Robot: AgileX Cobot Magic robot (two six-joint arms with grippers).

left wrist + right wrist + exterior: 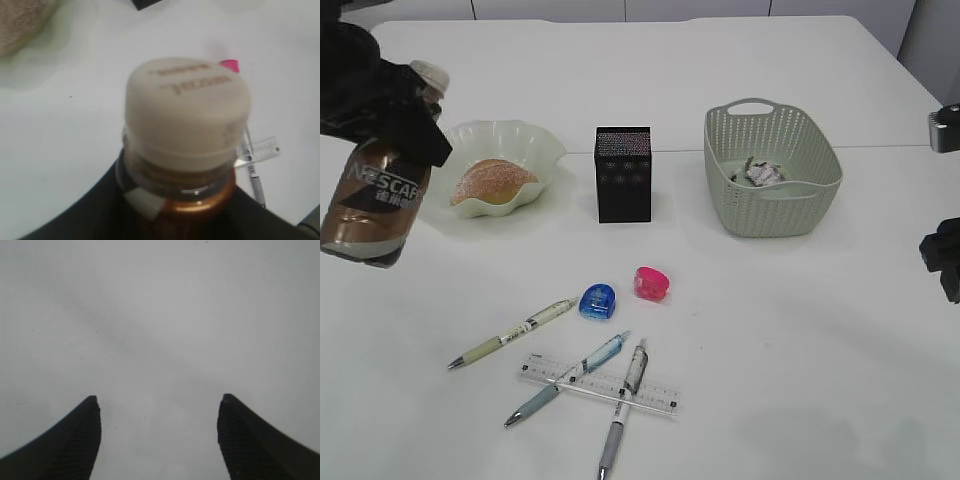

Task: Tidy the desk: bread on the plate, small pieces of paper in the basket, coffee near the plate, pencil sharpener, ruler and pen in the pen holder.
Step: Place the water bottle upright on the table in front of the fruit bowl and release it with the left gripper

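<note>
Right now my left gripper [390,115] is clenched around the neck of the coffee [375,200], the bottle tilted and hanging at the nine o'clock edge of the desk [800,330]; whether its base touches the tabletop I cannot tell. In my left wrist view the cream cap [187,107] fills the middle, with the brown shoulder just under it between my dark fingers.

Just beside the bottle, toward three o'clock, stands the plate [535,140] with the bread [492,182] lying in it. The pen holder [623,175] stands upright near the centre of the desk, between the plate and the basket [770,215]. The basket sits toward two o'clock and holds a crumpled piece of paper [760,173].

Toward six o'clock from the pen holder lie a blue pencil sharpener [598,301] and a pink pencil sharpener [651,283], near each other but apart. Below them the ruler [665,397] lies flat, with a blue pen [567,379] and a grey pen [625,408] crossing it. A pale green pen [510,334] lies at the ruler's ten o'clock, apart from it.

My right gripper [159,440] is released, jaws wide apart over bare white desk, grasping nothing, at the three o'clock edge.
</note>
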